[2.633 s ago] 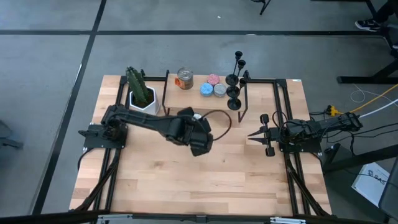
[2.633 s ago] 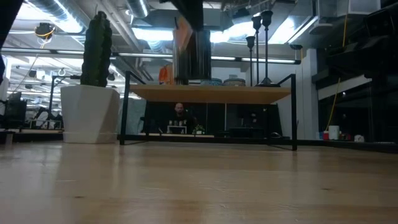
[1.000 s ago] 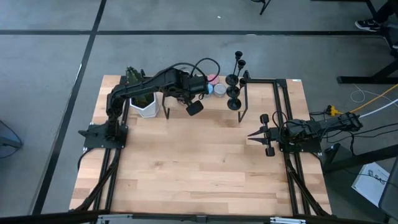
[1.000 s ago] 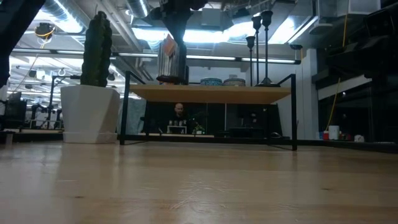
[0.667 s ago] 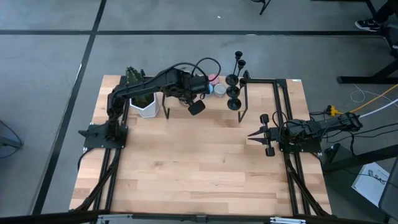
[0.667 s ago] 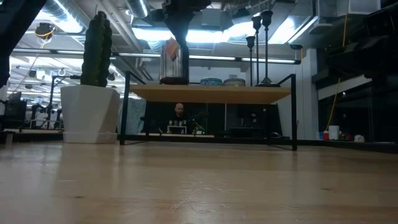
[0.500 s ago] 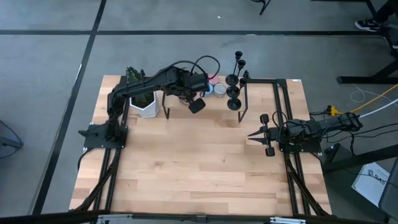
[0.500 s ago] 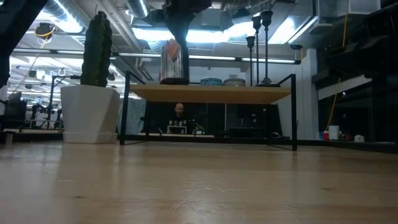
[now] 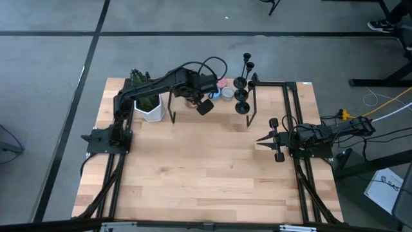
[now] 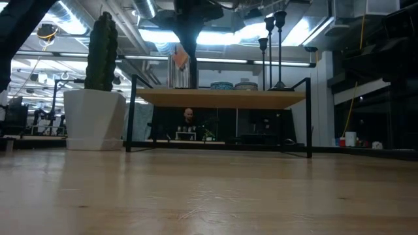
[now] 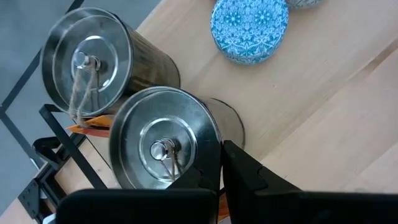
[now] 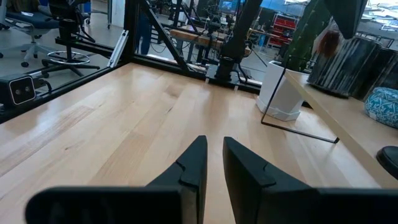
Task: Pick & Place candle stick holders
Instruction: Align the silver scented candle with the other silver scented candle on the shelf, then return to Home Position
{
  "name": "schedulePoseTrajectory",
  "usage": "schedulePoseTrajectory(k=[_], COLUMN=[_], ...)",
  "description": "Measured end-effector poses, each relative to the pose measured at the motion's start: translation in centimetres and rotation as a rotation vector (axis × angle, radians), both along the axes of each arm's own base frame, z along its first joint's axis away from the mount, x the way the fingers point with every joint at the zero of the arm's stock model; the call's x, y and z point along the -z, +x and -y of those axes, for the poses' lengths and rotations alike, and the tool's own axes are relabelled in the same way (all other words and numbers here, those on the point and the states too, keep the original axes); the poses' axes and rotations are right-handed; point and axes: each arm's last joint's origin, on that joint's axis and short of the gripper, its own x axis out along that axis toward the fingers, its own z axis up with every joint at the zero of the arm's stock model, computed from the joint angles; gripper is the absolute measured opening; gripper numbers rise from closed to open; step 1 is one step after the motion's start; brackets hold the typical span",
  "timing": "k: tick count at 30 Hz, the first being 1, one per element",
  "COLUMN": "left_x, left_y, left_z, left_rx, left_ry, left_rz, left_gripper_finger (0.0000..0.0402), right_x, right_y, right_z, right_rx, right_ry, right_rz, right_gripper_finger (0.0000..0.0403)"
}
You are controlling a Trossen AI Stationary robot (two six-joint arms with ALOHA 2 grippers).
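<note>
1. While it has no part in the work at hand, the right gripper [image 12: 214,163] is held up at the right edge of the pale wooden table [image 9: 206,180], arm folded, fingers barely parted and empty.
2. The left arm reaches to the raised wooden shelf [image 10: 261,98] along the far edge. The left gripper [image 11: 214,177] points down beside the lid of the nearer silver cylindrical tin [image 11: 165,146], fingers pressed together. Whether they pinch anything, I cannot tell.
3. The matte-black candle stick holders [image 9: 243,87] stand clustered at the shelf's right end, untouched; the tins stand to their left.
</note>
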Motion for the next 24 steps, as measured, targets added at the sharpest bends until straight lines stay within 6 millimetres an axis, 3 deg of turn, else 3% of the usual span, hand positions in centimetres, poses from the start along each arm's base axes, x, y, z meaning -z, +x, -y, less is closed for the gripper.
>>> schedulePoseTrajectory(k=[8, 19, 24], left_x=[0.1, 0.1, -1.1], left_y=[0.1, 0.1, -0.3], left_z=[0.0, 0.0, 1.3], left_rx=[-0.001, 0.035, 0.097], left_ry=[0.006, 0.053, 0.177], left_rz=[-0.002, -0.037, -0.060], left_gripper_finger=[0.0011, 0.0080, 0.0094], right_x=[0.0, 0.0, 0.0], right_y=[0.0, 0.0, 0.0], right_z=[0.0, 0.0, 0.0], right_rx=[0.000, 0.000, 0.000], right_ry=[0.000, 0.000, 0.000], right_rz=[0.000, 0.000, 0.000], right_gripper_finger=[0.0054, 0.0054, 0.0054])
